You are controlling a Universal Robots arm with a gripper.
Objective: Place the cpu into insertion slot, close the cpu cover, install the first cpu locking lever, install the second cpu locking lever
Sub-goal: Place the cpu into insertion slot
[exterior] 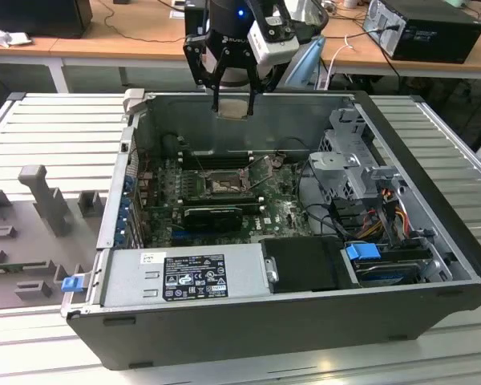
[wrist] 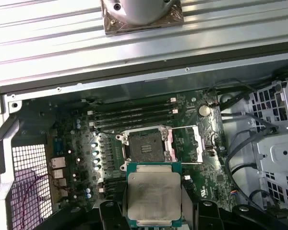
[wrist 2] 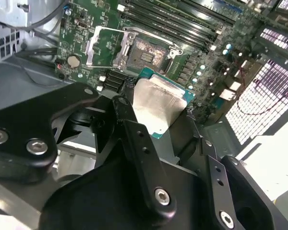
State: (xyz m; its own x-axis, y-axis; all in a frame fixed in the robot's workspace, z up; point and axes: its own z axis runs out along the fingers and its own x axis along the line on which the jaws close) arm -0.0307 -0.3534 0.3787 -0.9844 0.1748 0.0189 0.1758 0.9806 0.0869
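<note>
My gripper point(exterior: 231, 103) hangs above the inside of the open computer case point(exterior: 80, 317), shut on the cpu point(exterior: 231, 109). In both wrist views the cpu point(wrist: 153, 194) point(wrist 2: 156, 105) is a silvery square chip on a green base, clamped by two opposite edges between the black fingers point(wrist: 109, 213) point(wrist 2: 127, 115). Below it on the motherboard, the insertion slot point(wrist: 146, 146) point(wrist 2: 146, 51) point(exterior: 222, 183) lies bare with its pin field exposed. The cpu cover point(wrist: 188, 143) point(wrist 2: 103, 45) is swung open beside the slot.
Memory slots point(wrist: 134, 115) run along the far side of the slot. A black card point(exterior: 212, 215) lies just in front of it. A grey power supply point(exterior: 184, 277) fills the case front and a drive cage point(exterior: 349, 164) with cables stands at the exterior view's right.
</note>
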